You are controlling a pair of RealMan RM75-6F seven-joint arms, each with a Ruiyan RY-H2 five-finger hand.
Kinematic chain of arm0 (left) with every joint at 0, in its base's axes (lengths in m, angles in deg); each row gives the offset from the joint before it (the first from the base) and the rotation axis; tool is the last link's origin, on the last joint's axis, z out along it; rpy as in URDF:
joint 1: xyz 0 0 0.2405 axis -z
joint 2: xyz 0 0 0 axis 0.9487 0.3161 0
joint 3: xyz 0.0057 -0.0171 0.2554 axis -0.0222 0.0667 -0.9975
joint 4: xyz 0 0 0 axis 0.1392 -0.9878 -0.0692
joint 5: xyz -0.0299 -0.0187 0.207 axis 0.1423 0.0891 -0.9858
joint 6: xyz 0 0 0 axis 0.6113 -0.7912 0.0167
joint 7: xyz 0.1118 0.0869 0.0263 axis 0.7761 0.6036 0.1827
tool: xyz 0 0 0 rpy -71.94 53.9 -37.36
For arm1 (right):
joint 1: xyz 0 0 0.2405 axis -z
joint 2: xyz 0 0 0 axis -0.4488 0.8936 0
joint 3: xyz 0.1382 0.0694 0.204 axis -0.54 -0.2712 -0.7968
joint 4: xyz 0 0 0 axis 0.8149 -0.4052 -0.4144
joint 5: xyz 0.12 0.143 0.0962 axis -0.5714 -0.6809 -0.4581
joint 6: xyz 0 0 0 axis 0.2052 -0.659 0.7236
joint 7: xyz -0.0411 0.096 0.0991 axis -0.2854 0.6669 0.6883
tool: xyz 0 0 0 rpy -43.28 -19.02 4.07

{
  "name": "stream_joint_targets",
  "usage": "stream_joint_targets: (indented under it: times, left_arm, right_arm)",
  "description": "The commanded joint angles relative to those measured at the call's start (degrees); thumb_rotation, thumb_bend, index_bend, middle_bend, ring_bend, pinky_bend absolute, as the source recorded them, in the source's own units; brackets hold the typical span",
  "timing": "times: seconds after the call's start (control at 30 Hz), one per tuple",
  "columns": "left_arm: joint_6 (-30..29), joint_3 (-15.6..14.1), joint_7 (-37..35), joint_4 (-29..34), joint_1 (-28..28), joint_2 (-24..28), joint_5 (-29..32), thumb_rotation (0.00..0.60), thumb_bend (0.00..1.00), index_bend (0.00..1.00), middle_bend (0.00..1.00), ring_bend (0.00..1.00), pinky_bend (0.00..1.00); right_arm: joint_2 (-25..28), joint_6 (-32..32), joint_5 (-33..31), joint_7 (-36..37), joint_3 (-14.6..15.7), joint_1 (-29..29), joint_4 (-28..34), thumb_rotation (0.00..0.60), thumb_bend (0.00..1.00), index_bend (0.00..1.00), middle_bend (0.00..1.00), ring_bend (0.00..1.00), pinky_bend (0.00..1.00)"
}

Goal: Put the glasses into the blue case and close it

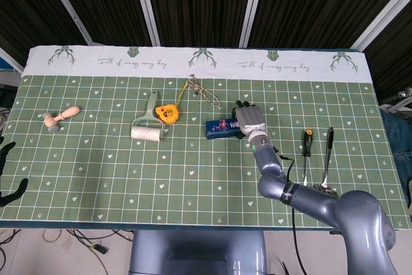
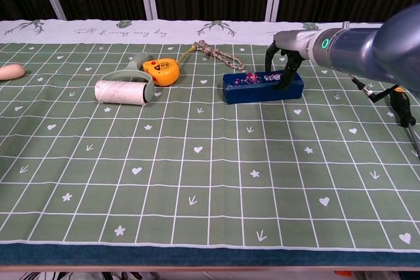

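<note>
The right hand [image 1: 250, 120] [image 2: 286, 52] sits over the right end of the blue case [image 1: 223, 128] [image 2: 262, 87], fingers [image 2: 287, 73] curled downward and touching the case's top at that end, with one dark finger hanging behind the far edge. Whether it truly grips the case or only presses on it, I cannot tell. The case is closed, lying flat on the green mat [image 1: 193, 178] [image 2: 197, 181]. Its long axis runs left to right across the table, the far end from the hand pointing left and tilted slightly toward the robot. Its lid carries a small floral print. The glasses do not show in either view.

Beyond the case's free end, farther left of the hand, lie a yellow tape measure [image 1: 168, 113] [image 2: 161, 71] and a lint roller [image 1: 146, 129] [image 2: 123, 90]. A knotted cord [image 1: 201, 91] [image 2: 216, 53] lies left of the hand and farther from the robot. To the hand's right, well apart, a screwdriver and a ladle lie side by side. A wooden piece [image 1: 59, 118] [image 2: 9, 71] sits far off to the left.

The left hand [image 1: 9, 172] shows only as dark fingertips at the head view's left edge, off the table; its state is unclear.
</note>
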Motion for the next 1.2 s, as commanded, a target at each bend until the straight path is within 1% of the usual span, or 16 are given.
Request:
stream_joint_targets:
  times: [0.03, 0.1, 0.13, 0.2, 0.27, 0.33, 0.4, 0.5, 0.63, 0.73, 0.77, 0.87, 0.9, 1.0, 1.13, 1.2]
  left_arm:
    - [0.05, -0.02, 0.00, 0.00, 0.01, 0.03, 0.02, 0.600, 0.32, 0.11, 0.00, 0.00, 0.00]
    - [0.04, -0.02, 0.07, 0.01, 0.02, 0.04, 0.00, 0.600, 0.32, 0.11, 0.00, 0.00, 0.00]
    - [0.05, -0.03, 0.06, -0.01, 0.01, 0.03, 0.03, 0.600, 0.32, 0.11, 0.00, 0.00, 0.00]
    - [-0.01, -0.01, -0.02, -0.05, -0.02, 0.01, 0.02, 0.600, 0.32, 0.11, 0.00, 0.00, 0.00]
    - [0.00, -0.03, -0.04, -0.09, -0.02, 0.01, 0.02, 0.600, 0.32, 0.11, 0.00, 0.00, 0.00]
    - [0.06, -0.07, 0.07, -0.17, -0.01, 0.03, 0.03, 0.600, 0.32, 0.11, 0.00, 0.00, 0.00]
    - [0.02, -0.05, 0.06, -0.24, -0.02, 0.01, 0.03, 0.600, 0.32, 0.11, 0.00, 0.00, 0.00]
    - [-0.12, -0.05, 0.14, -0.30, -0.04, -0.04, -0.07, 0.600, 0.32, 0.11, 0.00, 0.00, 0.00]
    - [-0.23, -0.08, 0.27, -0.42, -0.07, -0.17, -0.15, 0.600, 0.32, 0.11, 0.00, 0.00, 0.00]
    - [-0.37, -0.05, 0.30, -0.41, -0.08, -0.25, -0.23, 0.600, 0.32, 0.11, 0.00, 0.00, 0.00]
    - [-0.39, -0.04, 0.28, -0.38, -0.09, -0.29, -0.22, 0.600, 0.32, 0.11, 0.00, 0.00, 0.00]
    - [-0.50, -0.05, 0.44, -0.40, -0.09, -0.36, -0.34, 0.600, 0.32, 0.11, 0.00, 0.00, 0.00]
    - [-0.55, -0.05, 0.56, -0.38, -0.08, -0.40, -0.41, 0.600, 0.32, 0.11, 0.00, 0.00, 0.00]
    - [-0.69, -0.03, 0.84, -0.24, -0.07, -0.51, -0.48, 0.600, 0.32, 0.11, 0.00, 0.00, 0.00]
    - [-1.08, 0.10, 1.10, -0.17, -0.14, -0.70, -0.47, 0.600, 0.32, 0.11, 0.00, 0.00, 0.00]
    - [-1.16, 0.09, 1.30, -0.18, -0.13, -0.73, -0.57, 0.600, 0.32, 0.11, 0.00, 0.00, 0.00]
  right_arm:
    - [0.20, 0.21, -0.22, 0.06, 0.14, 0.03, 0.08, 0.600, 0.50, 0.43, 0.13, 0.13, 0.23]
    - [0.60, 0.36, -0.31, -0.08, 0.38, 0.01, 0.35, 0.600, 0.49, 0.34, 0.13, 0.12, 0.23]
    - [0.80, 0.36, -0.36, -0.12, 0.44, 0.01, 0.55, 0.600, 0.49, 0.33, 0.13, 0.12, 0.23]
    - [1.53, 0.16, -0.39, -0.19, 0.55, 0.07, 1.33, 0.600, 0.40, 0.20, 0.13, 0.12, 0.23]
    - [2.40, -0.26, -0.37, -0.18, 0.60, 0.24, 2.46, 0.600, 0.31, 0.12, 0.12, 0.12, 0.23]
    - [4.11, -1.26, -0.08, -0.01, 0.58, 0.72, 4.85, 0.600, 0.27, 0.04, 0.12, 0.12, 0.23]
    - [5.87, -2.51, 0.59, 0.36, 0.49, 1.34, 7.47, 0.600, 0.26, 0.02, 0.12, 0.12, 0.23]
    - [9.39, -8.10, 4.57, 2.23, 0.13, 3.68, 13.35, 0.600, 0.26, 0.02, 0.12, 0.12, 0.23]
    - [14.75, -16.80, 12.11, 5.96, 1.45, 9.26, 22.68, 0.600, 0.26, 0.02, 0.12, 0.12, 0.23]
    - [20.03, -23.23, 18.32, 8.61, 4.85, 15.23, 30.77, 0.600, 0.26, 0.02, 0.12, 0.12, 0.23]
    - [22.43, -26.16, 21.21, 9.62, 7.10, 18.26, 34.07, 0.600, 0.26, 0.02, 0.12, 0.12, 0.23]
    - [26.46, -32.45, 27.58, 11.86, 11.68, 24.28, 39.56, 0.600, 0.26, 0.02, 0.12, 0.12, 0.23]
    - [27.84, -36.57, 31.33, 13.24, 14.06, 27.64, 41.52, 0.600, 0.26, 0.02, 0.12, 0.12, 0.23]
    - [29.01, -45.92, 40.07, 16.40, 19.06, 34.96, 42.84, 0.600, 0.26, 0.02, 0.12, 0.12, 0.23]
    - [28.45, -55.07, 48.05, 18.24, 23.51, 42.34, 41.38, 0.600, 0.24, 0.02, 0.12, 0.12, 0.23]
    - [28.36, -57.29, 50.02, 17.08, 24.98, 44.56, 40.61, 0.600, 0.23, 0.02, 0.12, 0.12, 0.23]
